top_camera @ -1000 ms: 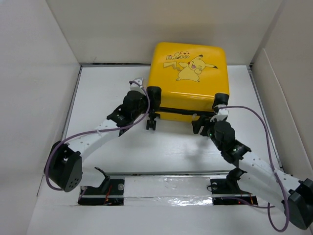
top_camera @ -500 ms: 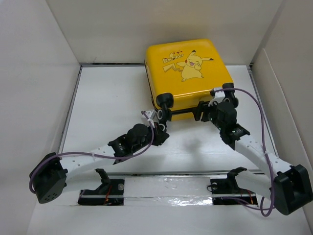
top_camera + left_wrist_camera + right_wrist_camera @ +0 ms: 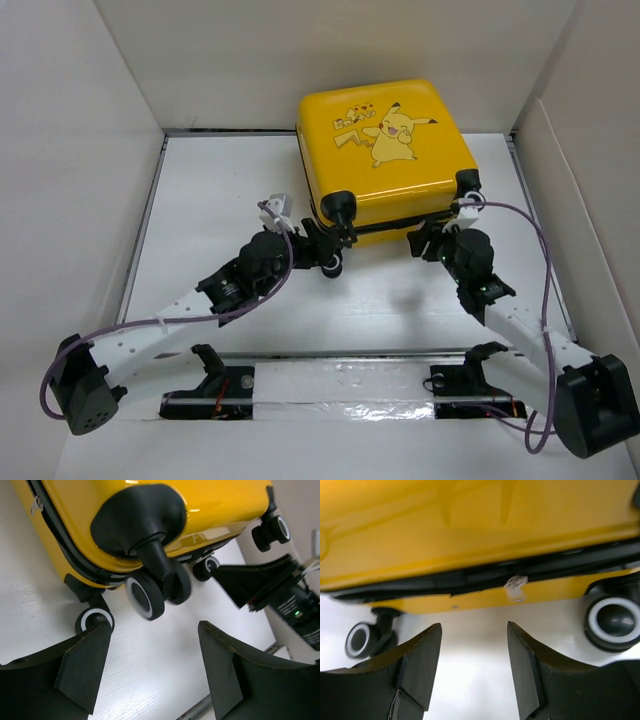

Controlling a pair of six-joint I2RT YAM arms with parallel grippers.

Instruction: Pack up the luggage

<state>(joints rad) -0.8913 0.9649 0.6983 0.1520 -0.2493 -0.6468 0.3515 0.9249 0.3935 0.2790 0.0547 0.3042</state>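
The luggage (image 3: pixel 385 150), a yellow hard-shell suitcase with a Pikachu print, lies flat and closed at the back of the white table, wheels toward me. My left gripper (image 3: pixel 325 245) is open and empty just in front of the near-left wheel (image 3: pixel 332 262). In the left wrist view the gripper (image 3: pixel 152 645) is below that black-and-white wheel (image 3: pixel 145 597) and the yellow shell (image 3: pixel 215 510). My right gripper (image 3: pixel 425 240) is open and empty at the near-right edge. In the right wrist view the gripper (image 3: pixel 474 630) faces the black zipper seam and a small clear pull tab (image 3: pixel 516 587) on the shell (image 3: pixel 470 525).
White walls (image 3: pixel 80 200) enclose the table on the left, back and right. A taped strip with black mounts (image 3: pixel 340 385) runs along the near edge. The right gripper's black body (image 3: pixel 260 587) shows close by in the left wrist view.
The suitcase has turned a little. My left gripper pulled back toward me, then came forward to the near-left wheel. My right gripper stayed by the near-right edge.
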